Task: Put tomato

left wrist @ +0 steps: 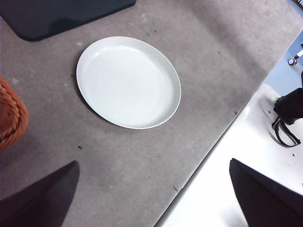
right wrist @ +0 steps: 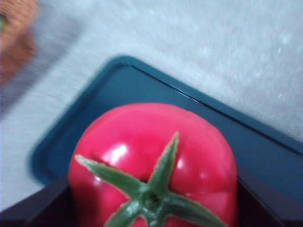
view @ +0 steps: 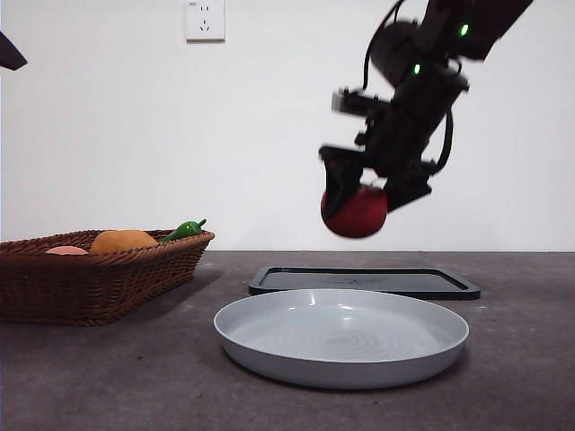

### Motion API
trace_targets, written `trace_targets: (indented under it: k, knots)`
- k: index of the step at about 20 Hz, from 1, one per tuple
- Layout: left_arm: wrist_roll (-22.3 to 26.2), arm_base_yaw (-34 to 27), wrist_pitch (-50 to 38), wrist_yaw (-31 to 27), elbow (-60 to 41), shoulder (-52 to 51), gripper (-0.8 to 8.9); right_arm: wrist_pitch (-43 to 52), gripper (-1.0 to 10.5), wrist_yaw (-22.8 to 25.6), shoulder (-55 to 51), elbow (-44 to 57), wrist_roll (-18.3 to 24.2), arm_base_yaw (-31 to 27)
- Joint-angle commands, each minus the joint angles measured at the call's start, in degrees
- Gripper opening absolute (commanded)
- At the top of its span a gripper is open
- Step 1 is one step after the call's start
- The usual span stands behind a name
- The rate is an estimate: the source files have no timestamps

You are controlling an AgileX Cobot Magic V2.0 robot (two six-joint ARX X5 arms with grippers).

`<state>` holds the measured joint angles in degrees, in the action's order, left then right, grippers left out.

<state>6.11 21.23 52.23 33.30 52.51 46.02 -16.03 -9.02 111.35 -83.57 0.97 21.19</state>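
The glossy red tomato (view: 356,213) hangs in the air above the dark tray behind the grey plate (view: 341,337), held between the black jaws of my right gripper (view: 364,199). Seen from the right wrist, the tomato (right wrist: 156,161) fills the picture, green stem up, over a dark tray (right wrist: 118,90); the right gripper (right wrist: 154,198) is shut on it. My left gripper (left wrist: 154,198) stands open and high, looking down on the plate (left wrist: 128,80), holding nothing. It shows only as a black tip (view: 11,54) at the upper left of the front view.
A wicker basket (view: 99,278) at the left holds an orange fruit (view: 123,240), a green pepper (view: 184,230) and a pale pink item (view: 66,250). A dark flat tray (view: 364,281) lies behind the plate. The table's edge (left wrist: 208,156) runs near the left arm.
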Motion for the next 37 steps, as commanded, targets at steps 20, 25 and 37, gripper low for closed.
trace_targets:
  k: [20,25,37]
  knots:
    - [0.48,0.15,-0.33,0.37,1.22,0.33,4.98,2.51,5.9,-0.11,8.04,-1.73,-2.93,-0.96]
    - [0.50,0.15,-0.35,0.37,1.22,0.33,4.99,-2.36,5.9,0.02,1.95,-1.73,-2.91,-0.98]
    - [0.48,0.15,-0.59,0.37,1.22,0.33,4.98,-28.63,5.9,-0.44,-29.00,-1.51,-1.44,-1.03]
